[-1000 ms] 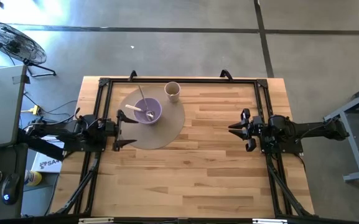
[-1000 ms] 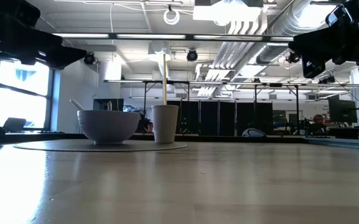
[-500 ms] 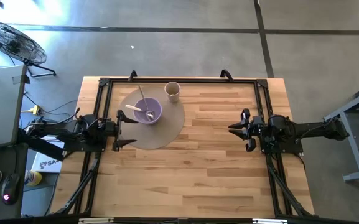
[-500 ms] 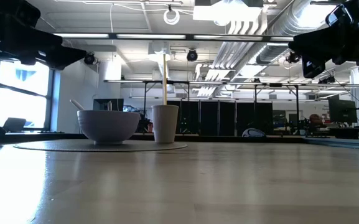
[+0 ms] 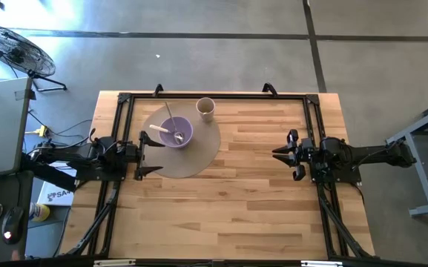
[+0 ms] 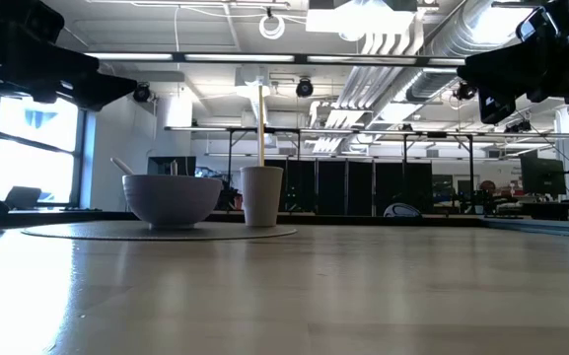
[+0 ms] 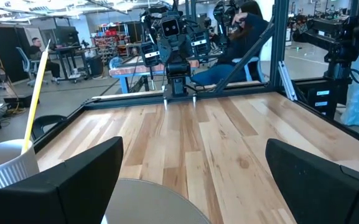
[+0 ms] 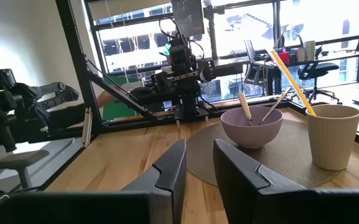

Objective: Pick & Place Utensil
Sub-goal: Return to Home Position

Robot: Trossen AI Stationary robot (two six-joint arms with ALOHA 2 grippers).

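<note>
Utensils [image 5: 170, 130] sit in the purple bowl [image 5: 176, 133] on the round mat [image 5: 199, 156] near the desk's far left corner, untouched. We hold our left gripper [image 5: 148, 153] spread wide beside the mat; our right gripper [image 5: 286, 155], nearly closed and empty, waits at the right edge.

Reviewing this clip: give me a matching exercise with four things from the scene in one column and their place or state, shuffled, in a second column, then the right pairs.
Things:
1. bowl
2. cup
3. left gripper
4. right gripper

Places or states:
A. holds a yellow straw
B. fingers wide open, at the mat's edge
C. purple, two utensils inside
D. fingers nearly together, over bare wood far from the mat

Pairs: 1-C, 2-A, 3-B, 4-D
</note>
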